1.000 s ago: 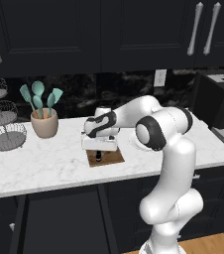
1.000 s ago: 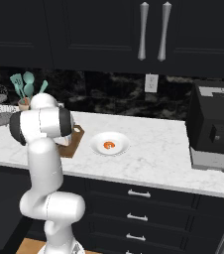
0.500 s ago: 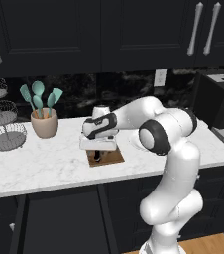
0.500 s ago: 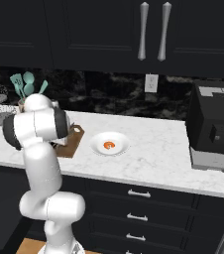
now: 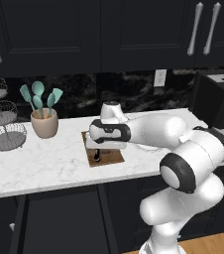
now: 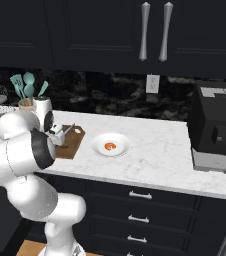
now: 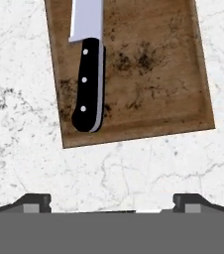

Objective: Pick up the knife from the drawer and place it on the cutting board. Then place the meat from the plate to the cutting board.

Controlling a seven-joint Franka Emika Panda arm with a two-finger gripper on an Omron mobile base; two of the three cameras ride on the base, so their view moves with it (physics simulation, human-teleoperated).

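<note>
We are looking at the cutting board (image 7: 134, 69) as our landmark: it is lying flat on the white marble counter (image 7: 134, 168), and the knife (image 7: 88, 64) is lying flat on it, along one long side, black handle pointing toward the board's near short edge in the hand view, silver blade running off the top of that view. The tool (image 7: 111, 201) is sitting above the counter just off that near short edge, fingertips (image 7: 34, 202) standing wide apart and gripping nothing; the knife is lying clear of them. In the left base view we are seeing the tool (image 5: 101, 153) hanging low over the board (image 5: 111, 158), the white arm reaching across from the right of it. In the right base view the board (image 6: 70, 142) is showing partly behind the arm, with the knife blade (image 6: 67, 129) poking out over it. The plate (image 6: 111, 145) is sitting on the counter just to the right of the board, apart from it, and the meat (image 6: 110, 146) is sitting in the plate's middle. Left of the board in the left base view, a beige jar of teal utensils (image 5: 43, 116) is standing near the backsplash, and a wire basket stand (image 5: 4, 134) is standing farther left still. Well right of the board, past the plate, a black appliance (image 6: 217, 130) is sitting on the counter.
</note>
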